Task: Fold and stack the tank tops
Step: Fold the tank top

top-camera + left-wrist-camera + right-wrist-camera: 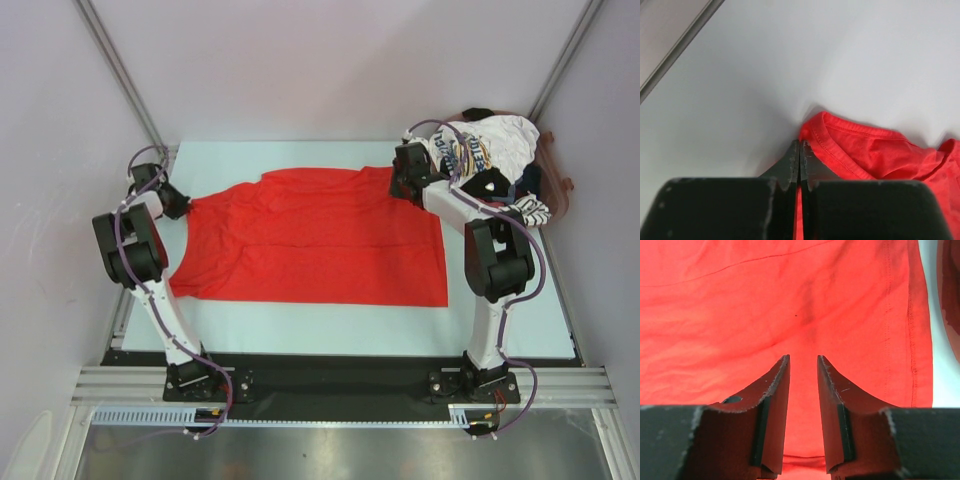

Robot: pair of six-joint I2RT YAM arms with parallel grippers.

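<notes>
Although closed down to no visible gap, grips a thin fold of the red tank top (310, 235) with the left tool (799, 147): jaws pressed together, a sliver of red in the seam, hemmed edge bunched just beyond the tips. Shows that garment spread nearly flat across the middle of the table (300, 325), long straight edge toward the near side, far-left corner stretched to a point at the left tool. Shows the right tool (802, 360) partly open over the far-right corner, red cloth visible through the gap, nothing caught between the jaws; cannot tell whether the tips touch the fabric. Finds the other tank tops heaped in the far-right corner of the table: white printed one (480, 145) on top, striped one (530, 208) at the near side of the heap, dark one (490, 185) between. Looks like the spreading of the red piece before any fold, one far corner secured and the other not yet. Calls next, by this reading, for keeping the right tool open while the left draws its corner out to the left along the table, level and evenly paced, so the thin cloth spreads without skewing, then lets go. Risks dragging the whole garment leftward if lifted from one side alone.
</notes>
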